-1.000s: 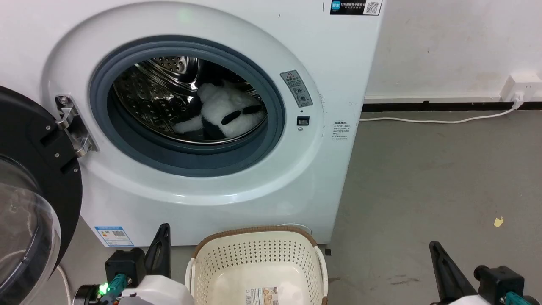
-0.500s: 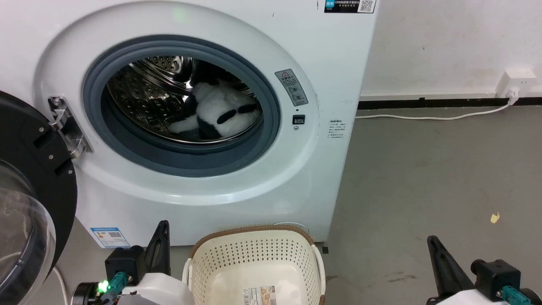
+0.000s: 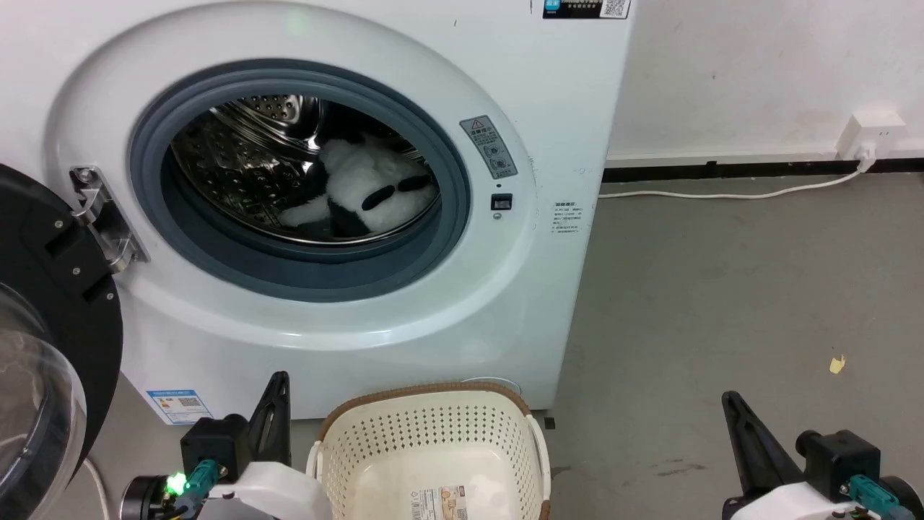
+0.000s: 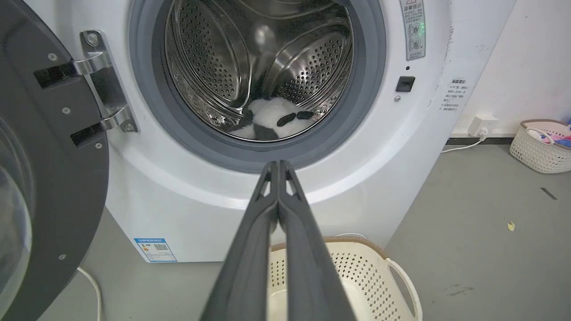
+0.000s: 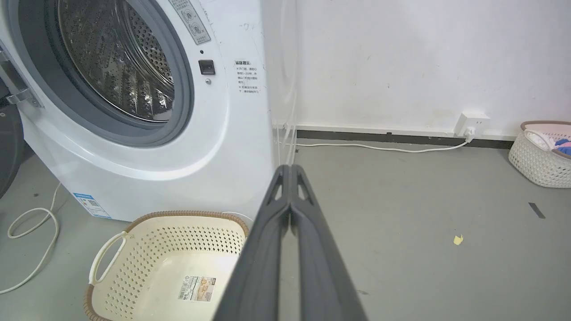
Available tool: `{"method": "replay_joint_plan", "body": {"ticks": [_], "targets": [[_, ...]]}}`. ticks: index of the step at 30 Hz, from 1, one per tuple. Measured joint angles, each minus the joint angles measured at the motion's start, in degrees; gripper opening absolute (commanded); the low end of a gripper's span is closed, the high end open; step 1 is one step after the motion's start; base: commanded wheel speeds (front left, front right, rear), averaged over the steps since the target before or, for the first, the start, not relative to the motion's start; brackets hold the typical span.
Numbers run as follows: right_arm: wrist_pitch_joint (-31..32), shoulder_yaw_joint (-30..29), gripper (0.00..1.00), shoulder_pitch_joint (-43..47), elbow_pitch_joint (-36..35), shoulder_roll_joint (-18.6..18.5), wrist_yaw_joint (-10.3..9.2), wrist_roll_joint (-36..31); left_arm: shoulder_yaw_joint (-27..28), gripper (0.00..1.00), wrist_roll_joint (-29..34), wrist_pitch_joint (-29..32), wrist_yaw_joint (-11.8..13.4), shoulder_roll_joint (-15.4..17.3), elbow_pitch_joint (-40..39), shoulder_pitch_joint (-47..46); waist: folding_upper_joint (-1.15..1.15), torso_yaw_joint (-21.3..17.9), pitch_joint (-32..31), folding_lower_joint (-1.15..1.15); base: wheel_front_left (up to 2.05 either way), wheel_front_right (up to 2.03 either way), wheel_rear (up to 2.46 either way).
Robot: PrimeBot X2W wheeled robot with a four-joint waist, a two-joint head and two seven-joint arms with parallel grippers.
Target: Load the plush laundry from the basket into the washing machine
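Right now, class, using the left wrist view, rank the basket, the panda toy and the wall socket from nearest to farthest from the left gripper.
From the left gripper:
1. Basket: just below it, lower right.
2. Panda toy: ahead, inside the washing machine drum.
3. Wall socket: far right, beyond the machine's side.

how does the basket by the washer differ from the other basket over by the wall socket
The basket is empty apart from a label on its floor; the second basket holds coloured clothes. The basket stands right before the washing machine; the second basket sits off by the wall, past the wall socket. Both are pale, perforated and brown-rimmed, upright on the grey floor.
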Motion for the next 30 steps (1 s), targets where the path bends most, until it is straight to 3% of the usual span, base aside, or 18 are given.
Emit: {"method": "replay_joint_plan", "body": {"ticks": [30], "targets": [[1.6,0.6,0.0,-2.0,-0.6,0.0,-0.01,-2.3,2.6,0.0,4.8,2.0,-1.6,-2.4,-2.1,0.0,0.0,-1.7,0.7,0.0,0.0,0.0,0.0]]}}
